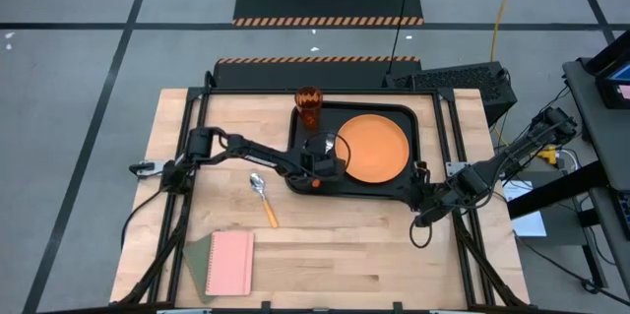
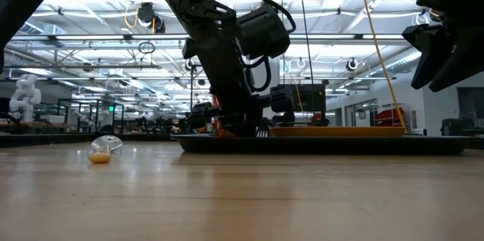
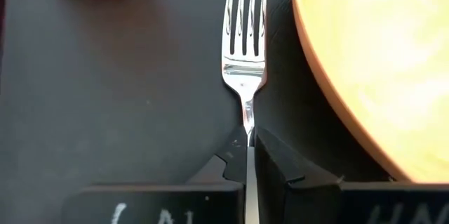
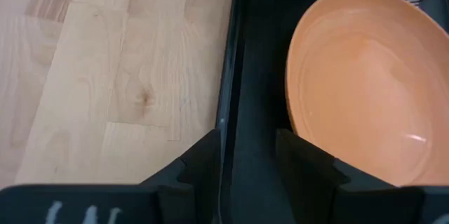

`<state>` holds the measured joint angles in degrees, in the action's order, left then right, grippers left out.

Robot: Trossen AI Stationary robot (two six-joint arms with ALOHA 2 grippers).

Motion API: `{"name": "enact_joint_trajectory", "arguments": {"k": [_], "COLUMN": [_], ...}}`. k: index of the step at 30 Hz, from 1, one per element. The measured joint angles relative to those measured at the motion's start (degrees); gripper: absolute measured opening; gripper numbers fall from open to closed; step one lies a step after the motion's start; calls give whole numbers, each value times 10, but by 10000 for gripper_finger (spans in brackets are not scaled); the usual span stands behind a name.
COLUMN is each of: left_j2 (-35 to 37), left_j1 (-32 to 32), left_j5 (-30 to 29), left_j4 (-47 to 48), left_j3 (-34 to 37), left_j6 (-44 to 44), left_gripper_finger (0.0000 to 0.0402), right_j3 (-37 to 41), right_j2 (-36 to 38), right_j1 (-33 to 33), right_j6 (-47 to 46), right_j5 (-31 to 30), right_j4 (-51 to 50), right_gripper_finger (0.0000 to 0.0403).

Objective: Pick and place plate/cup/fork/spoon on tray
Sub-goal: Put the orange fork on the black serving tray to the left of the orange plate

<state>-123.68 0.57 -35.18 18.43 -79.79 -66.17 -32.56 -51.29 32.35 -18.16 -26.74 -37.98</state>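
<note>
One fork (image 3: 244,48) | pinched by left gripper (image 3: 250,155) | tines pointing away, alongside plate (image 3: 379,62) | on tray (image 3: 112,97)

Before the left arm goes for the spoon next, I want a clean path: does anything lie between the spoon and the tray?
Nothing visible does. The spoon lies on bare wood beside the tray; the left gripper holds the fork over the tray.

The fork (image 3: 245,48) handle is hidden between pincer fingers (image 3: 277,171).

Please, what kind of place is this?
Probably a robotics lab or workshop hall: a wooden table on a taped concrete floor, high industrial ceiling lights, and another white robot standing far behind.
</note>
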Motion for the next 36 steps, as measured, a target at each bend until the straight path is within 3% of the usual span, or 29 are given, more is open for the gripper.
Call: {"name": "enact_joint_trajectory", "arguments": {"k": [15,36], "left_j2": [0,0], "left_j1": [-17,-9], "left_j5": [-62,-70], "left_j4": [24,-3], "left_j3": [0,0], "left_j6": [-135,-160], "left_gripper_finger": [15,29], "right_j3": [0,0], "right_j2": [0,0], "right_j1": [0,0], "right_j6": [13,15], "right_j5": [3,15], "right_j4": [0,0], "right_gripper_finger": [130,130]}}
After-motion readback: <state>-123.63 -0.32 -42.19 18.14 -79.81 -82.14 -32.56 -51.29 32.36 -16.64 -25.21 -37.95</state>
